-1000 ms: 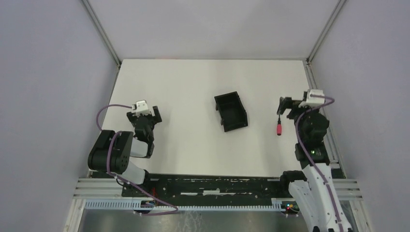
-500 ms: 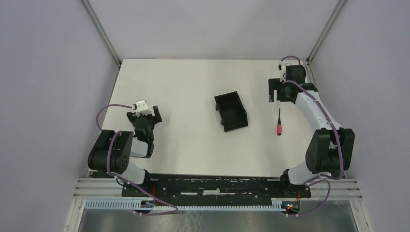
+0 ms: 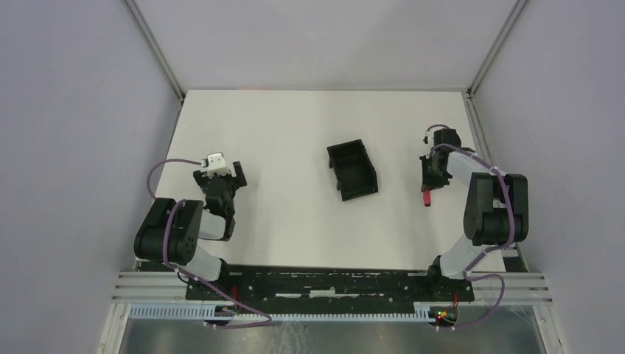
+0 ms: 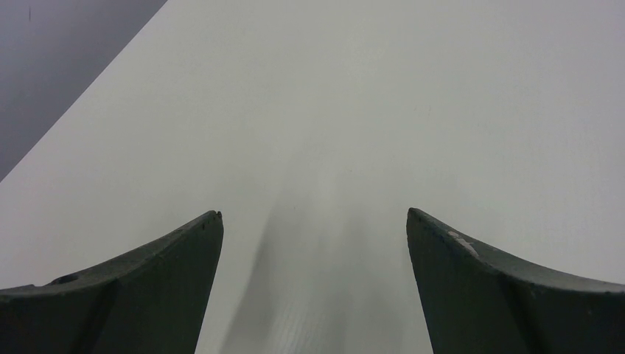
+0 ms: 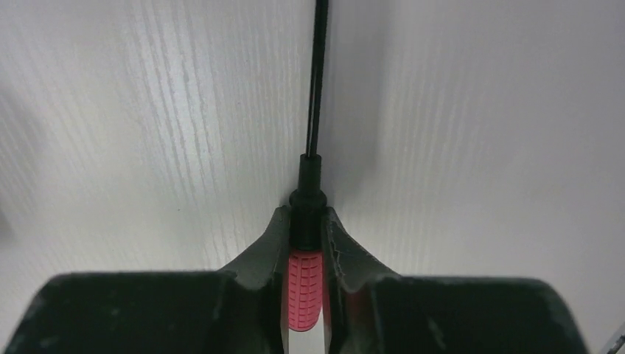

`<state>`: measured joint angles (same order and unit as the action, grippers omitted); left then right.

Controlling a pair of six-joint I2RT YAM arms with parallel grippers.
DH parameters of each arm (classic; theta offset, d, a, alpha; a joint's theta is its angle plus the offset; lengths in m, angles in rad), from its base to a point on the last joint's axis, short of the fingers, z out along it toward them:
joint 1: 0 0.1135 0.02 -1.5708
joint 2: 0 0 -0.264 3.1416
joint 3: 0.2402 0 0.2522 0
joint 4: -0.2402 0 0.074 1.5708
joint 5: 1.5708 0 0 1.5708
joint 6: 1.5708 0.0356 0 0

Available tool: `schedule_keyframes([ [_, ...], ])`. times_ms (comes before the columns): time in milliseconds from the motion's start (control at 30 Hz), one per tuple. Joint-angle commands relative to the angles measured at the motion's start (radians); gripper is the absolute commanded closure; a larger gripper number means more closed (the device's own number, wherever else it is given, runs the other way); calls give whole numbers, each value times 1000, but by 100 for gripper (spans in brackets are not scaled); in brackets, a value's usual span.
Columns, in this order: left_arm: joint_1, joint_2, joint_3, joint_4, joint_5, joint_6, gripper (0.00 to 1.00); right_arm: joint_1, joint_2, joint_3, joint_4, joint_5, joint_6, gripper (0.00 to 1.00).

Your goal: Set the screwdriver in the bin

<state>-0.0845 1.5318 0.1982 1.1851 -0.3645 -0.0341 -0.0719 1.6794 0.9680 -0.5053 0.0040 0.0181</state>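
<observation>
Right gripper (image 3: 429, 175) is clamped on the screwdriver (image 3: 427, 197). In the right wrist view the two fingers (image 5: 267, 247) press both sides where the red handle meets the black collar, with no gap showing. The thin black shaft runs straight out ahead of the gripper (image 5: 306, 221) over the white table (image 3: 280, 140). A shadow hugs the shaft of the screwdriver (image 5: 308, 193); can't tell if it's resting on the surface or just off it. From the top camera the right arm is folded back over the right side of the table, wrist pointing down, and the red handle end pokes out on the near side of the fingers. The screwdriver is outside the bin (image 3: 335, 174), well apart to its right. The bin is black and open-topped, and sits mid-table, skewed a bit, long axis running roughly near-to-far. Left gripper (image 3: 220, 177) is parked low at the near left of the table, away from both items. Its wrist view shows the gripper (image 4: 315, 221) spread wide, with only bare white surface between the fingers (image 4: 158, 284).
</observation>
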Motion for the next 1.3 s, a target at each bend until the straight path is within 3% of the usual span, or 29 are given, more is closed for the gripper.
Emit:
schedule_keyframes([
  [0,3,5,14,58,-8,-39,0,0,35,7,-12,-1,-23,100],
  [400,3,5,14,58,-7,-38,0,1,24,576,-477,18,-44,100],
  [600,2,6,14,59,-7,-38,0,61,-7,604,-394,-59,39,100],
  [833,3,5,14,59,-7,-38,0,443,11,625,-212,-71,24,100],
  [967,3,5,14,58,-7,-38,0,574,18,568,-102,-26,-72,100],
  [1267,2,5,14,59,-7,-39,0,638,57,407,23,72,-174,100],
])
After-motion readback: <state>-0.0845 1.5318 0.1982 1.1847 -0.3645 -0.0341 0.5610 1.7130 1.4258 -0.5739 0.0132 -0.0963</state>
